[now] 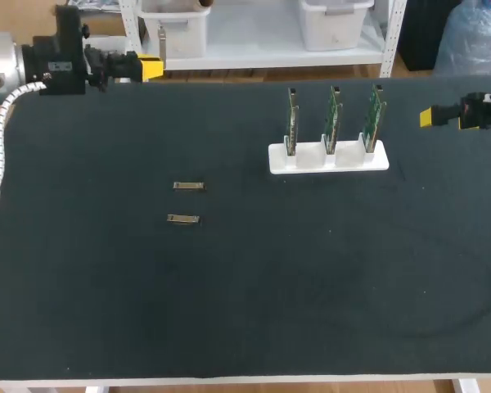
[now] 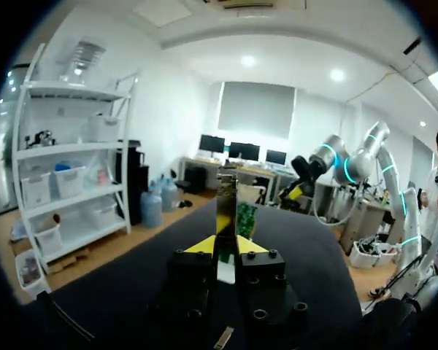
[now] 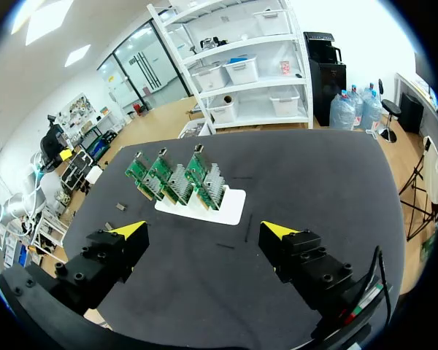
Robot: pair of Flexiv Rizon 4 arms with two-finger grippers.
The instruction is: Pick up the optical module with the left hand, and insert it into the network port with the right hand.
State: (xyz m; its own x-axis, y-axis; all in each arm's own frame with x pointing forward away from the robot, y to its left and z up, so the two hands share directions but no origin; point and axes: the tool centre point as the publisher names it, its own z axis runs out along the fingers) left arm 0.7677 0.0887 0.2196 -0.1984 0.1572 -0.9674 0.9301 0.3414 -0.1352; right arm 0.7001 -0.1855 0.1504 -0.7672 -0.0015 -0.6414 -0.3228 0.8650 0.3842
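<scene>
**Two modules lie loose, only the right pincer empty**

A white holder (image 1: 327, 157) with three upright green boards (image 1: 333, 115) stands right of middle on the counter (image 1: 245, 311). The two optical modules (image 1: 188, 186) (image 1: 182, 219) lie flat, well left of it, one just in front of the other, nothing around them. The left pincer (image 1: 150, 67) hangs over the far left corner, closed on another module. The right pincer (image 3: 204, 233) is at the right edge, spread wide and empty, pointing towards the boards.

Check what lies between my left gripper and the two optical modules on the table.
Nothing: the head view shows only bare black table between the left gripper and the optical modules.
</scene>
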